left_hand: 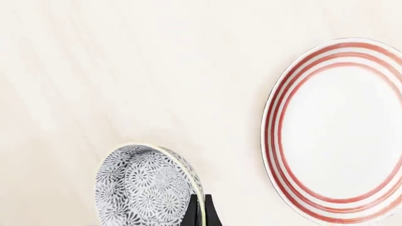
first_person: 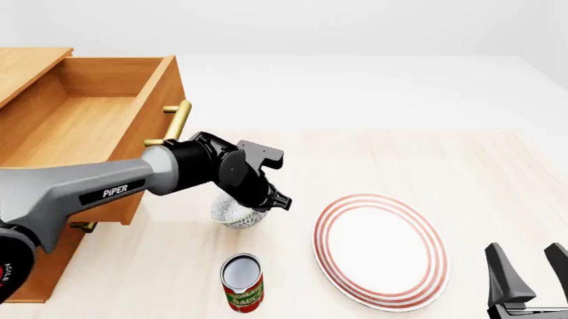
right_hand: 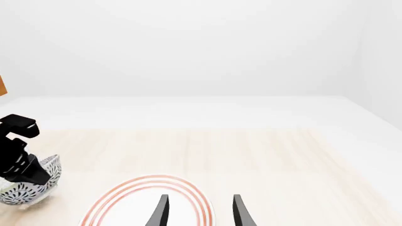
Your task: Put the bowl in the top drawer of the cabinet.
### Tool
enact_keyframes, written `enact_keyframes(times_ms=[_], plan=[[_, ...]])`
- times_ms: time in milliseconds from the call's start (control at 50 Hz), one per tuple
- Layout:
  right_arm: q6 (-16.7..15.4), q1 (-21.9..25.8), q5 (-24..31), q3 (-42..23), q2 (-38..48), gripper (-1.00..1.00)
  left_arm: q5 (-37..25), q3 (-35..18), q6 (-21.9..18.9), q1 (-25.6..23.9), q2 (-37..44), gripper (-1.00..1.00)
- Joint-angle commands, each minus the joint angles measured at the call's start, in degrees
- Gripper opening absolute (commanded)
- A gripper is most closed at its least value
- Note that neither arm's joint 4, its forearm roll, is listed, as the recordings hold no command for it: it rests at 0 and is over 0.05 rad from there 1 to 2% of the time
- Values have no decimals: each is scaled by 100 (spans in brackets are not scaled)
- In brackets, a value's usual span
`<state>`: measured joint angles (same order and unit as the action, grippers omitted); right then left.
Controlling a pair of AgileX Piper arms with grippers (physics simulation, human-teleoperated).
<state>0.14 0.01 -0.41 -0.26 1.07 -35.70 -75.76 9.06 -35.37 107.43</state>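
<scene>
The small blue-grey speckled bowl [first_person: 234, 214] hangs tilted low over the table, just in front of the cabinet [first_person: 26, 63]. My left gripper [first_person: 263, 199] is shut on its rim; in the left wrist view the dark fingers [left_hand: 208, 212] pinch the rim of the bowl [left_hand: 141, 186]. Whether the bowl still touches the table I cannot tell. The top drawer [first_person: 158, 100] stands pulled out and open, its brass handle [first_person: 177, 123] facing the bowl. My right gripper [first_person: 528, 269] is open near the front right corner, nothing between its fingers.
A large red-ringed white plate [first_person: 380, 251] lies right of the bowl. A tomato sauce can [first_person: 241, 282] stands upright in front of the bowl. The lower drawer's handle [first_person: 84, 227] pokes out under my left arm.
</scene>
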Motion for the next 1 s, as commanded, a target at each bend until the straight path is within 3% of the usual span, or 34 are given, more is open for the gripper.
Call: enact_keyframes(times_ms=[20, 260, 520, 800, 1000], plan=[[1, 1, 0, 0, 1, 100, -340, -353, -273, -46, -169, -100], [0, 1, -1, 0, 2, 100, -839, -919, -591, -18, -212, -100], [0, 0, -1, 0, 2, 100, -1992, -2290, -1211, -153, -261, -100], [1, 0, 0, 0, -1, 100, -2644, -2887, -1615, -248, -403, -100], [0, -1, 0, 0, 0, 100, -3407, -4175, -2186, -139, -131, -100]])
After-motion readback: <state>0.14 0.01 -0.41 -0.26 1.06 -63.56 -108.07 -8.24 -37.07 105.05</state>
